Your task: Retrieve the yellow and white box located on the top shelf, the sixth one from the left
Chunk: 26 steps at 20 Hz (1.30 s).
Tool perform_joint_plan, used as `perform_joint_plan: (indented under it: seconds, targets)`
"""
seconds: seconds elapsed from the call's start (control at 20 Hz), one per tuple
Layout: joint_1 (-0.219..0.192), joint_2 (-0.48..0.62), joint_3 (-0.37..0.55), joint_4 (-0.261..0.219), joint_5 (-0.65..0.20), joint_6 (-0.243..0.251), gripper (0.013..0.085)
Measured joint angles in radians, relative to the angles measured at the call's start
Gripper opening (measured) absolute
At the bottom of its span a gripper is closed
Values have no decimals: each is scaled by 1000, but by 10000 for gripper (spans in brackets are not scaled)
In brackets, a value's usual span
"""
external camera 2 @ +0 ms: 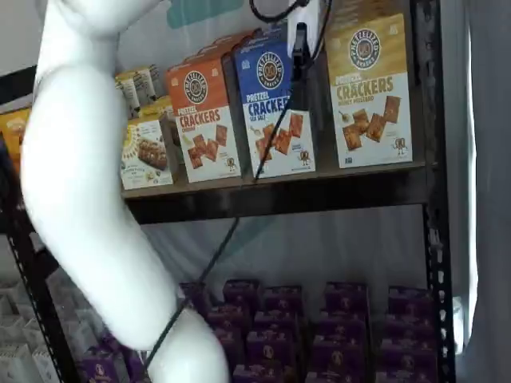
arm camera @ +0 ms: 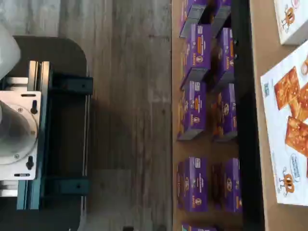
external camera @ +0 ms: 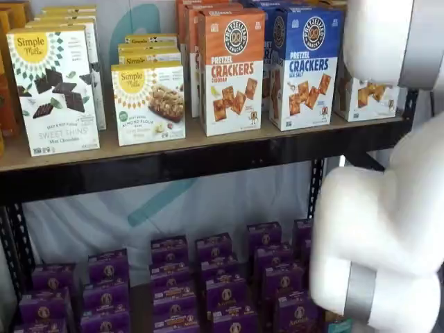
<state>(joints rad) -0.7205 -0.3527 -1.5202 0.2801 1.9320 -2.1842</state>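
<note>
The white arm (external camera 2: pixel 80 199) stands nearest. Gripper (external camera 2: pixel 300 56): one black finger visible, side-on, empty; its jaws are released, fully spread. Behind it, cardboard boxes read "PRETZEL CRACKERS". The yellow and white box (external camera 2: pixel 370 88) stands upright at the right end of the top shelf (external camera 2: pixel 279 195).

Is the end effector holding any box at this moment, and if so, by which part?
Nothing is held. The end effector hangs in front of the top-shelf boxes, and the yellow and white box stands untouched.
</note>
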Motion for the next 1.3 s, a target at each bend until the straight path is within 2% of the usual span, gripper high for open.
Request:
perform_joint_plan:
  seconds: [0.05, 0.1, 0.2, 0.3, 0.45, 0.55, 0.7, 0.8, 0.95, 1.3]
  targets:
    - [7, 7, -10, -13, 13, 2, 850]
    - [28, 25, -37, -52, 46, 7, 850]
    - [46, 33, -50, -79, 69, 16, 850]
    - [52, 28, -47, -80, 69, 23, 850]
    - [46, 20, -41, -55, 60, 27, 850]
    - [23, 13, -36, -7, 47, 28, 850]
    - [-33, -16, -1, 114, -9, 26, 850]
    - [-58, -32, 16, 175, -43, 26, 850]
    - [-87, -57, 50, 247, -98, 23, 850]
    - [-128, -95, 110, 366, -230, 6, 850]
